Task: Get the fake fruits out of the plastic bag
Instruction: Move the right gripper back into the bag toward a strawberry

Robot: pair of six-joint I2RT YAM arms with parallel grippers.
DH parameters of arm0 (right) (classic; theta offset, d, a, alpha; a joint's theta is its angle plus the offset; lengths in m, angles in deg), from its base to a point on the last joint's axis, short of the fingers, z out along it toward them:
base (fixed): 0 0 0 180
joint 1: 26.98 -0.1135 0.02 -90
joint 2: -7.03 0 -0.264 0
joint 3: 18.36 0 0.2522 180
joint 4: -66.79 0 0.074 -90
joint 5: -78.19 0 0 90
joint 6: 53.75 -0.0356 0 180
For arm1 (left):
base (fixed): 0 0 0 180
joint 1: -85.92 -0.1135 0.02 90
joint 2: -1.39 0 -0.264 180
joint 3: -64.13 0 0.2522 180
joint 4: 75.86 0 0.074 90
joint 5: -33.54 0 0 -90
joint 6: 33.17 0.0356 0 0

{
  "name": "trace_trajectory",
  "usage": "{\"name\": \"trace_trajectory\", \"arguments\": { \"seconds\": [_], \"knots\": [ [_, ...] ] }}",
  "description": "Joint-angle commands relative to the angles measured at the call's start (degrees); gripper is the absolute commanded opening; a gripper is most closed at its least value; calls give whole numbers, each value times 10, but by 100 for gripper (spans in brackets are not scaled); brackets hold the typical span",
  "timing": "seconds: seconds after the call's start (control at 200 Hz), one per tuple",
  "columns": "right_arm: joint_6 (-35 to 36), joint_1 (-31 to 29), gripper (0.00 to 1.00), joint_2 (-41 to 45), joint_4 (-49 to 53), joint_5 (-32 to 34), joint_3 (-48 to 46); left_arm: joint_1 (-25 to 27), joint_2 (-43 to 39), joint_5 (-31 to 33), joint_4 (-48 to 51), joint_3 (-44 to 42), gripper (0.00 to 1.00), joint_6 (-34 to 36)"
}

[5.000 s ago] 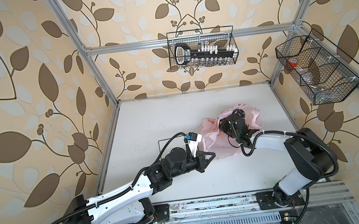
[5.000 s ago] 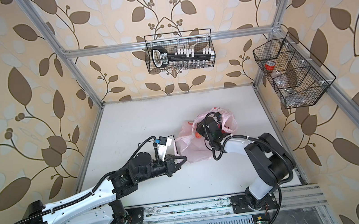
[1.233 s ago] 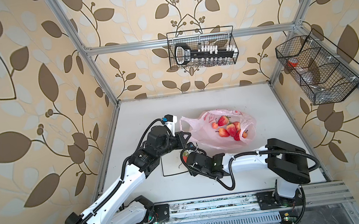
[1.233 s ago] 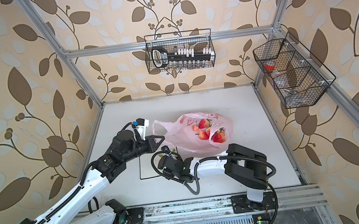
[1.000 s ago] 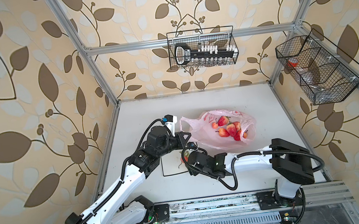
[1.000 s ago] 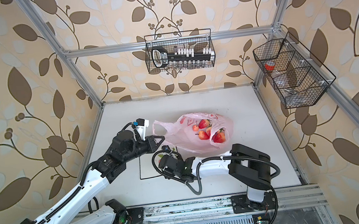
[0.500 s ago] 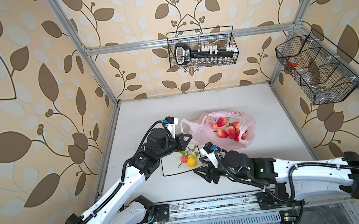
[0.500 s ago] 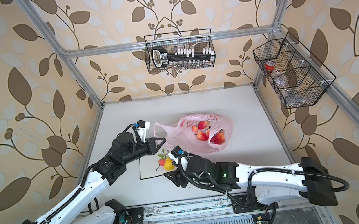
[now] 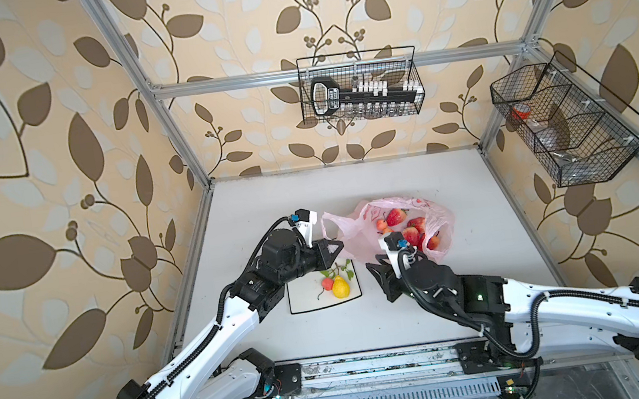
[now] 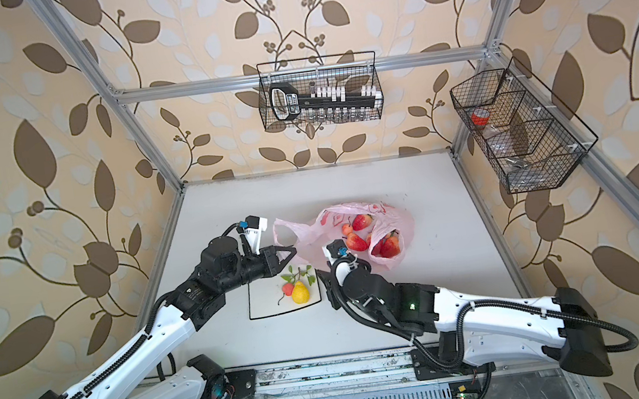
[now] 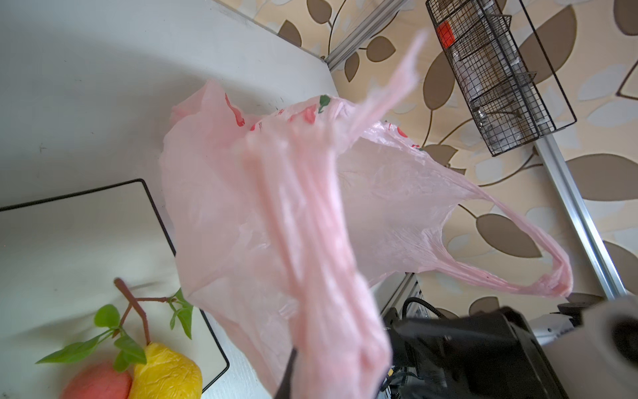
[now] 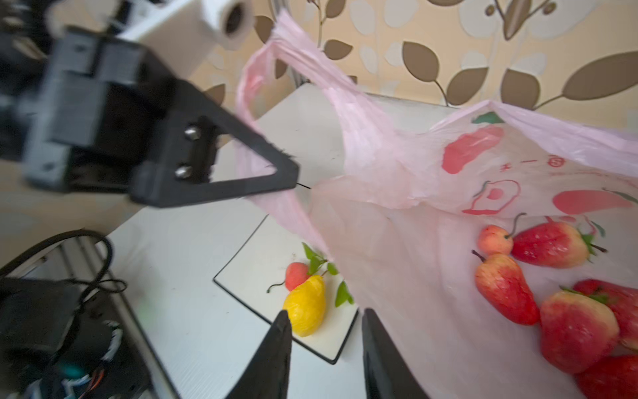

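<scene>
The left claw [image 9: 338, 244] is seen clamped together on a gathered strip of the plastic bag [image 9: 359, 229]. The thin pink film is drawn taut from its tips, and the bag's body is spread out beyond them on the tabletop [image 9: 478, 205]. In the left wrist view the bunched film is seen running straight out from this claw, and a free handle loop [image 11: 552, 276] is left hanging beside it.

The right claw [image 12: 324, 312] is held with its jaws apart, and nothing is caught between them. It is poised above the tabletop, just beside the bag's open mouth.

A square white black-rimmed plate [image 12: 248, 276] is found just ahead of the right claw and beneath the left claw's tips. On it a yellow pear [image 12: 305, 305] and a small red peach [image 12: 296, 274] are laid touching, with green leaves beside them. The remaining fake fruits [image 12: 552, 241], strawberries and peaches, are gathered inside the bag, ahead of the right claw and off to one side, and are seen through the opening.
</scene>
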Motion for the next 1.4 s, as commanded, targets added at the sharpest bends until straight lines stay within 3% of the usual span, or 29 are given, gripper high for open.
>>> {"name": "trace_trajectory", "arguments": {
  "seconds": [0.0,0.29,0.515,0.8,0.995,1.185,1.395],
  "knots": [
    [-55,50,34,-48,45,41,32,15,-8,-15,-37,-13,0,-18],
    [-47,118,34,-166,23,31,25,92,-1,33,-81,-32,0,-37],
    [-43,161,33,-180,22,-17,-18,140,6,72,-130,-41,0,-53],
    [-159,250,32,-131,-18,-107,-109,199,9,124,-139,-43,0,-51],
    [-232,295,43,-125,-52,-142,-112,230,31,126,-160,-49,0,-54],
    [-340,311,55,-156,-58,-123,-82,246,38,125,-174,-56,0,-52],
    [-360,312,59,-195,-57,-65,-43,247,33,119,-163,-52,0,-45]
  ]
}}
